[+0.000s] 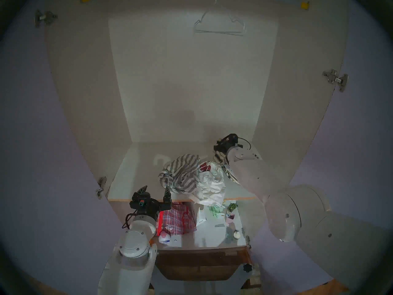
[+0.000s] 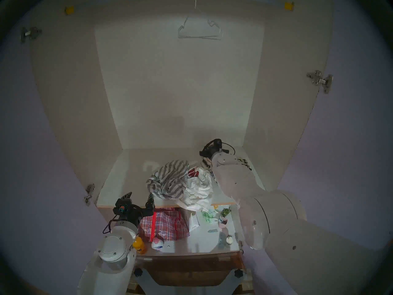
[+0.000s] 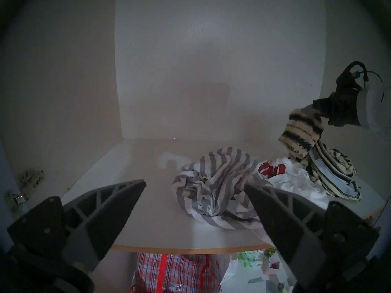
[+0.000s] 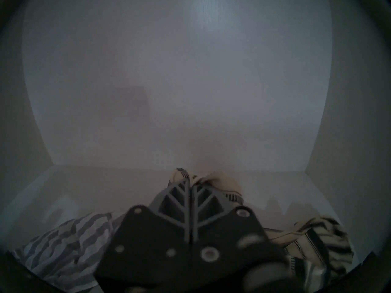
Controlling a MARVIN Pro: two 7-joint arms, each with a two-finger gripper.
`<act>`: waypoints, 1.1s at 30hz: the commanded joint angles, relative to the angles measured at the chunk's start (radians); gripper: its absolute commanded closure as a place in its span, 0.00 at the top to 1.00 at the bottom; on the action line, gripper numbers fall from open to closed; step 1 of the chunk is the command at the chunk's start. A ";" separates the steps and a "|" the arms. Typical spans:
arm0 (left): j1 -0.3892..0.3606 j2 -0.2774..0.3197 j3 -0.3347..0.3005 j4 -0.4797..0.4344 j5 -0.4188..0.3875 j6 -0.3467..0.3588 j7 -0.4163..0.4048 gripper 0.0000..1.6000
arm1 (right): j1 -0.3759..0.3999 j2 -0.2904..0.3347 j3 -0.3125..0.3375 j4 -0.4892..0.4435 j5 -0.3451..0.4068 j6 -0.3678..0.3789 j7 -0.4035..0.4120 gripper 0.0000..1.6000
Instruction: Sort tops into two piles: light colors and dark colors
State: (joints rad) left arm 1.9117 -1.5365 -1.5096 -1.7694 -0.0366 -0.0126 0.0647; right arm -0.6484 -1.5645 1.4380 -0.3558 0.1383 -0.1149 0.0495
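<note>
- Left wrist view: the cream knit top with black stripes point(image 3: 300, 136) is being held up by one bunched end in the right gripper point(image 3: 317, 115), at about two o'clock from the crumpled heap, its free end trailing down onto the white cupboard shelf point(image 3: 131, 159); a high pinch is judged to be peeling it clear of its neighbours.
- Right wrist view: the right gripper's jaws are being pressed fully together, with a fold of the cream knit being squeezed at their tips.
- Head view: the thin white top with a red print point(image 1: 210, 181) is being left at the shelf's front edge, at six o'clock of the shelf, one fold hanging over the lip; it is touching the soft grey-and-white wide-striped top point(image 1: 180, 173) at its nine o'clock side.
- No two separate piles are being shown yet; light and dark cloth are being kept in one heap, so sorting is judged to be at an early stage.
- The left gripper point(image 1: 155, 192) is being held wide open and empty just in front of the shelf edge, at seven o'clock from the heap, probably kept clear as a waiting hand.
- A red plaid woven bag point(image 1: 176, 220) is being left on the lower surface beneath, outside the sorting.
</note>
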 commanded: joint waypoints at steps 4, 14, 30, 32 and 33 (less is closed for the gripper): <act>-0.008 0.003 0.002 -0.029 -0.001 -0.007 -0.005 1.00 | 0.000 0.093 0.034 -0.112 -0.002 -0.018 -0.101 0.00; -0.007 0.005 0.003 -0.032 -0.003 -0.006 -0.005 1.00 | -0.118 0.126 0.054 -0.265 -0.027 0.107 -0.215 0.00; -0.008 0.007 0.004 -0.031 -0.005 -0.006 -0.003 1.00 | -0.107 0.140 0.106 -0.153 -0.006 0.164 -0.389 0.00; -0.008 0.007 0.005 -0.031 -0.005 -0.006 -0.002 1.00 | -0.090 0.144 0.120 -0.117 -0.012 0.171 -0.392 0.00; -0.008 0.008 0.005 -0.031 -0.005 -0.006 -0.002 1.00 | -0.080 0.146 0.115 -0.089 -0.018 0.174 -0.382 0.00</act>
State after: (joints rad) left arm 1.9124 -1.5305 -1.5061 -1.7718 -0.0415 -0.0126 0.0663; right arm -0.7984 -1.4310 1.5537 -0.4815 0.1228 0.0505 -0.3327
